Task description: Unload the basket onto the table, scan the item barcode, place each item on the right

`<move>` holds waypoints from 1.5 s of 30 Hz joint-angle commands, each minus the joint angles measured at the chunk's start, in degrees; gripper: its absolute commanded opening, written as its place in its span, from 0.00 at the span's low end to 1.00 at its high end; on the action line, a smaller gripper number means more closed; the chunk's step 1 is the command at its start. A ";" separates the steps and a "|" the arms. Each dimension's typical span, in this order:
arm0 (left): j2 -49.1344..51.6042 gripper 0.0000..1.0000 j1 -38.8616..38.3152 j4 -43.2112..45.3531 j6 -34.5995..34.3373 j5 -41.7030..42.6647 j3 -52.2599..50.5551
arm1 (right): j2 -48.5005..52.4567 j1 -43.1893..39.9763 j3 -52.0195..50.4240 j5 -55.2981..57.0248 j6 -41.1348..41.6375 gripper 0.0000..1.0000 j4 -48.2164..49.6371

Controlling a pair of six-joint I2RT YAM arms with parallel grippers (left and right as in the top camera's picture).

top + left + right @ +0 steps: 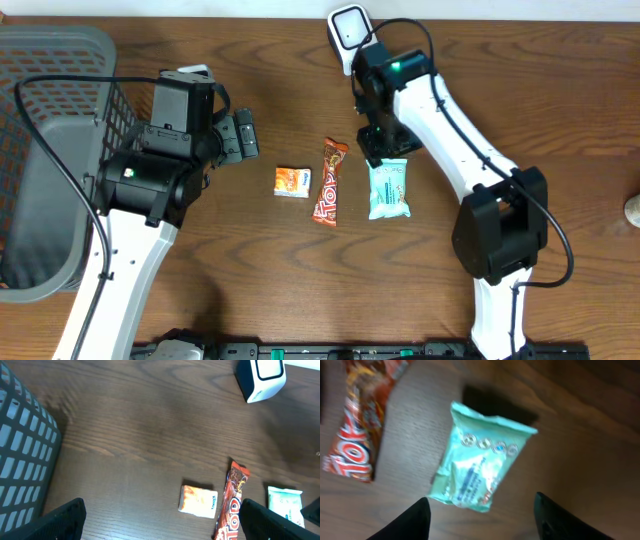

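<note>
A mint-green snack packet (388,188) lies flat on the wooden table, to the right of a red candy bar (329,182) and a small orange packet (292,181). My right gripper (378,145) hovers just behind the mint packet. In the right wrist view its jaws (481,505) stand open, with the mint packet (480,462) lying free on the table ahead of them and touching neither finger. The white-and-black barcode scanner (348,35) stands at the table's far edge. Left of the items, my left gripper (240,137) is wide open (161,510) and holds nothing.
A grey plastic basket (50,150) fills the table's left side, beside the left arm. In the left wrist view the orange packet (199,501) and red bar (231,505) lie near the right finger, with the scanner (261,377) at the top right.
</note>
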 commanded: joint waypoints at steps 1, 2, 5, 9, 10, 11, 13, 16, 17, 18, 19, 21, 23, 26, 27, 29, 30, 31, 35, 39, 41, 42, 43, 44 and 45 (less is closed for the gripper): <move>0.00 0.98 0.20 0.00 0.96 -0.52 0.09 | -0.37 0.17 -0.37 4.85 -0.46 0.63 -0.09; 0.00 0.98 0.20 -0.02 0.96 -0.52 0.09 | -0.37 0.17 -0.37 5.03 -0.46 0.63 -0.02; 0.00 0.98 0.20 0.00 0.96 -0.55 0.09 | -0.37 0.44 -0.37 5.49 -0.44 0.64 0.28; 0.02 0.98 0.20 -0.02 0.96 -0.52 0.09 | -0.37 1.20 -0.37 5.77 -0.20 0.78 -0.33; 0.00 0.98 0.20 -0.02 0.96 -0.55 0.09 | -0.37 1.64 -0.37 6.25 -0.20 0.81 -0.74; 0.00 0.98 0.20 0.22 0.92 -0.50 0.09 | -0.37 2.16 -0.37 6.95 -0.17 0.84 -1.18; 0.00 0.98 0.20 1.84 0.94 -0.52 0.07 | -0.37 3.54 -0.37 9.55 1.01 0.87 -2.27; 0.02 0.98 0.20 1.57 0.94 -0.52 0.09 | -0.37 6.05 -0.44 15.74 3.67 0.88 -3.69; 0.02 0.98 0.20 1.53 1.01 -0.57 0.09 | -0.37 6.78 -0.52 17.03 3.91 0.88 -3.74; -0.07 0.98 0.20 1.55 1.05 -1.64 0.11 | -0.37 7.48 -0.68 17.77 3.91 0.88 -3.72; -0.42 0.98 0.22 1.57 1.01 -2.95 0.13 | -0.37 8.17 -0.98 18.27 3.93 0.88 -3.76; -1.46 0.98 0.72 1.95 0.94 -5.40 0.22 | -0.37 9.18 -1.88 18.29 3.93 0.88 -3.89; -3.39 0.98 1.66 2.71 0.96 -5.77 0.24 | -0.37 10.03 -3.54 18.27 4.83 0.88 -3.82; -7.43 0.98 3.48 3.52 0.96 -6.21 0.37 | -0.37 11.41 -6.27 18.10 6.69 0.88 -4.76; -9.07 0.98 3.91 3.63 0.98 -6.62 0.37 | -0.37 11.82 -7.34 18.10 7.17 0.88 -4.96; -11.56 0.98 4.37 3.69 0.98 -8.17 0.37 | -0.37 12.55 -9.01 18.08 8.28 0.87 -4.87; -12.96 0.98 4.44 3.67 0.96 -9.66 0.37 | -0.37 13.00 -10.03 18.08 8.48 0.86 -4.59; -13.99 0.98 4.44 3.58 0.96 -10.84 0.37 | -0.37 13.49 -11.15 18.14 8.46 0.86 -4.17; -17.66 0.98 4.44 3.30 0.98 -14.38 0.37 | -0.37 16.28 -16.81 18.56 8.63 0.86 -0.63; -19.76 0.98 4.44 2.78 0.96 -15.34 0.37 | -0.37 19.56 -23.15 21.79 9.27 0.86 4.76; -19.98 0.98 4.44 2.60 0.96 -15.34 0.37 | -0.37 20.70 -25.20 23.58 9.27 0.86 7.41; -19.98 0.98 4.44 2.34 0.96 -15.34 0.37 | -0.37 21.38 -26.51 24.98 9.27 0.85 9.07; -19.96 0.98 4.44 2.05 0.94 -15.34 0.37 | -0.37 21.66 -27.28 25.90 9.27 0.86 10.01; -19.93 0.98 4.44 1.62 0.94 -15.34 0.37 | -0.37 21.84 -28.17 26.97 9.25 0.86 11.15; -19.93 0.98 4.44 1.25 0.94 -15.34 0.37 | -0.37 21.86 -28.87 27.78 9.25 0.85 11.85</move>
